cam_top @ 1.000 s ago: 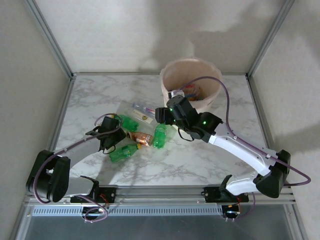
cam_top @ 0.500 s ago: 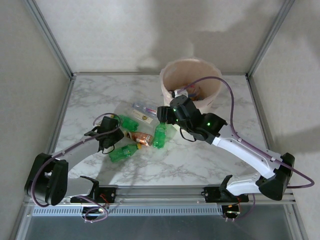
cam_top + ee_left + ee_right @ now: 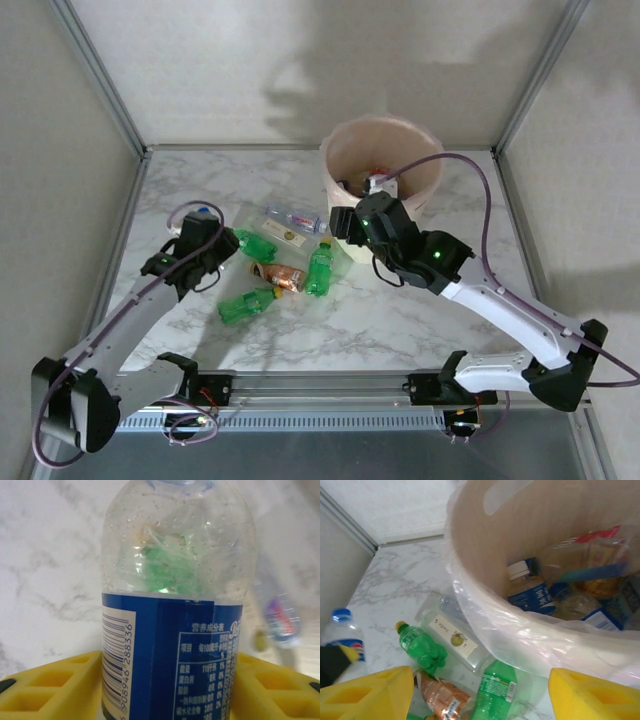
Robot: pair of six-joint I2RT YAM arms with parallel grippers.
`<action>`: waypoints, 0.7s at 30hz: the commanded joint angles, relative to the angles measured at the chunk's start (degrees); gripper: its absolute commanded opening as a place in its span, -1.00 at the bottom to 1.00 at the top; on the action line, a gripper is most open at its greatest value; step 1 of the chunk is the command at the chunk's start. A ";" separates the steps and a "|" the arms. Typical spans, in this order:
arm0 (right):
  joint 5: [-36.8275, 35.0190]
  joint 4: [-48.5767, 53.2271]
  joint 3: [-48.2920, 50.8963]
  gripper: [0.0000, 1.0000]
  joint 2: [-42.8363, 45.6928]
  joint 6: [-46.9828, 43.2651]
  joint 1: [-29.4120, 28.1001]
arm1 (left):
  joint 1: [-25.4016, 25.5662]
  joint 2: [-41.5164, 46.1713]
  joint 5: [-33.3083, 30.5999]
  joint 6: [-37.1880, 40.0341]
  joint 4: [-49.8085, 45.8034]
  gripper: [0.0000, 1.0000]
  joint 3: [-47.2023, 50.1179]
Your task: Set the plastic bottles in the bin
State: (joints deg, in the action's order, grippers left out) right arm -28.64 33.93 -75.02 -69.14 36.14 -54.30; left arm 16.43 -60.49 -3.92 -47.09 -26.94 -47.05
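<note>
My left gripper (image 3: pixel 199 227) is shut on a clear plastic bottle (image 3: pixel 175 570) with a blue label; its blue cap (image 3: pixel 204 211) pokes up above the table's left side. Both yellow fingers (image 3: pixel 45 690) press the label. My right gripper (image 3: pixel 340 226) hangs open beside the bin's (image 3: pixel 380 165) near-left wall, with nothing between its fingers (image 3: pixel 370 695). Below it lie a green bottle (image 3: pixel 495 690), a copper-orange one (image 3: pixel 440 700), a crushed green one (image 3: pixel 417 645) and a flat clear one (image 3: pixel 452 637). Inside the bin (image 3: pixel 520 530) lie several bottles (image 3: pixel 530 592).
A thin plastic liner (image 3: pixel 535 635) drapes over the bin's rim towards the bottles. Another crushed green bottle (image 3: pixel 245 305) lies nearest the arms, and a small clear bottle (image 3: pixel 296 220) lies behind the pile. Metal frame posts (image 3: pixel 100 80) and grey walls close in the marble table (image 3: pixel 420 320).
My left gripper closed on the clear bottle and carried it up and back to the left. The right gripper shifted slightly right, nearer the bin.
</note>
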 commanded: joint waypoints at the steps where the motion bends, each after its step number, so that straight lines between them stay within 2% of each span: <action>1: -4.99 3.68 1.04 0.45 3.44 2.06 -0.23 | 0.83 2.06 -0.75 2.66 -2.55 0.09 -7.49; 5: -8.43 9.77 1.33 0.45 6.26 5.24 1.64 | 4.47 -1.01 -1.51 5.78 -3.26 0.09 -18.45; 12: -7.30 16.16 3.81 0.43 11.54 9.14 6.59 | 14.19 -11.67 0.06 7.09 2.79 0.09 -34.67; 18: -2.56 16.17 7.78 0.41 14.45 9.16 6.58 | 23.29 -24.95 1.13 10.17 6.47 0.10 -49.01; 21: 0.77 14.95 10.18 0.40 16.20 8.77 6.51 | 26.10 -31.92 0.06 12.37 5.67 0.11 -55.92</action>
State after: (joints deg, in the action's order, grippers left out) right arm -31.20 48.71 -66.76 -54.61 44.40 -47.88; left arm 40.45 -88.47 -3.60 -38.24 -22.13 -97.76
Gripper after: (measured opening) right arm 0.704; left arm 0.556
